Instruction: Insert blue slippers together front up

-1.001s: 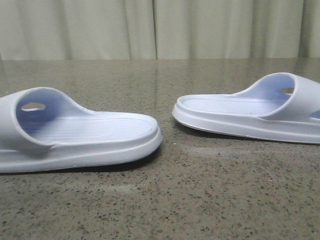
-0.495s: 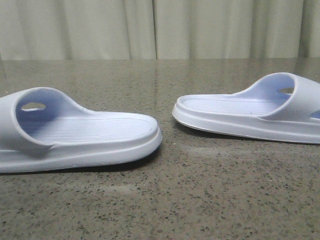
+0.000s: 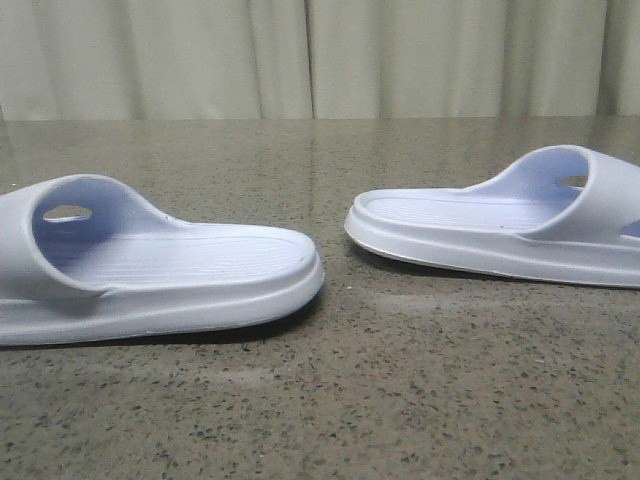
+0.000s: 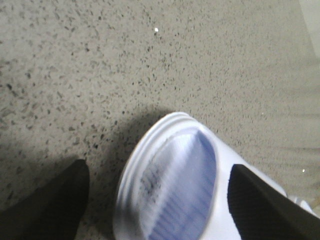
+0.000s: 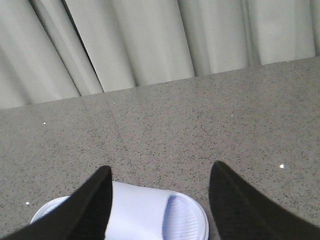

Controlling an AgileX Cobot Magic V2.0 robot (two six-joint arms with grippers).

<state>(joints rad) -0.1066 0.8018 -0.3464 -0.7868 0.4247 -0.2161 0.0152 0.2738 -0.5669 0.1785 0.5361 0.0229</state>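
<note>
Two pale blue slippers lie flat on a speckled stone table (image 3: 330, 400), well apart. The left slipper (image 3: 150, 265) sits nearest, the right slipper (image 3: 500, 225) slightly farther back. The left gripper (image 4: 155, 200) hangs spread over a slipper's end; the right gripper (image 5: 160, 200) hangs spread above the other. A pale curtain (image 3: 320, 55) hangs behind
</note>
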